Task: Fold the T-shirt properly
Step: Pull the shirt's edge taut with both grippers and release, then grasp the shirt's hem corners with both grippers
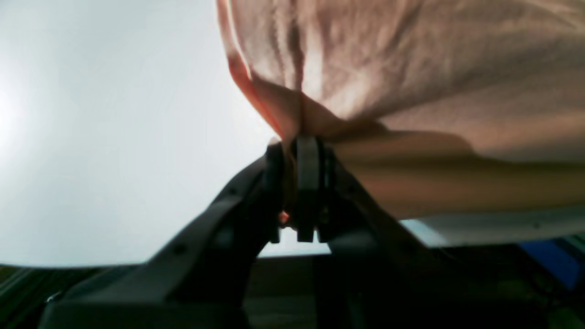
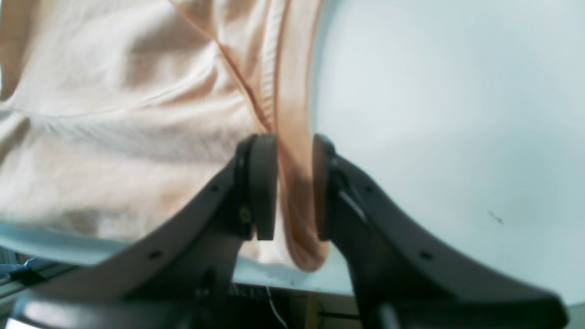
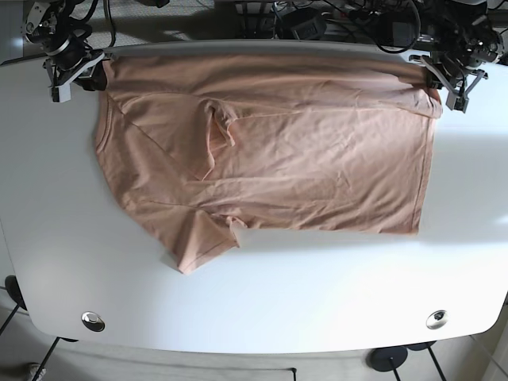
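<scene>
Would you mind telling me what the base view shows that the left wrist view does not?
Only the base view shows the whole T-shirt spread across the white table, its loose sleeve near the front edge, and the right hand at the far corner. Only the left wrist view shows the left hand close up, its fingers pinched together on a bunched fold of fabric. Both show the peach shirt, the table and the left hand at the shirt's edge.
</scene>
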Controlling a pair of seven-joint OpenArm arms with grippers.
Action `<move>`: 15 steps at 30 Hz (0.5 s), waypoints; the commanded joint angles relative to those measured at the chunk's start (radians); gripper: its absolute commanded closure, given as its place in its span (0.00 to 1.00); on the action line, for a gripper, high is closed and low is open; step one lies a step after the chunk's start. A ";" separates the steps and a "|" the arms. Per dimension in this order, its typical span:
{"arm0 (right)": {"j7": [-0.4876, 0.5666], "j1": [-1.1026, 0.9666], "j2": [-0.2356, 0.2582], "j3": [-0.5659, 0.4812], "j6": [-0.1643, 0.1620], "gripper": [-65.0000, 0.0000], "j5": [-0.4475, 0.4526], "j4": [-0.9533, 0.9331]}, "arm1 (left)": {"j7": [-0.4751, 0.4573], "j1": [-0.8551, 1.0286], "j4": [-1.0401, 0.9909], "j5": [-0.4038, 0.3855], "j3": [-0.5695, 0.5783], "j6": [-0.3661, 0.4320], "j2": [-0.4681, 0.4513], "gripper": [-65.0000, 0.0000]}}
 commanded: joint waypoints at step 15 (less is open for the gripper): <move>-0.026 0.176 0.016 -0.077 0.006 0.45 -0.077 0.148 | 0.017 -0.177 0.153 0.017 -0.087 -0.002 -0.014 0.49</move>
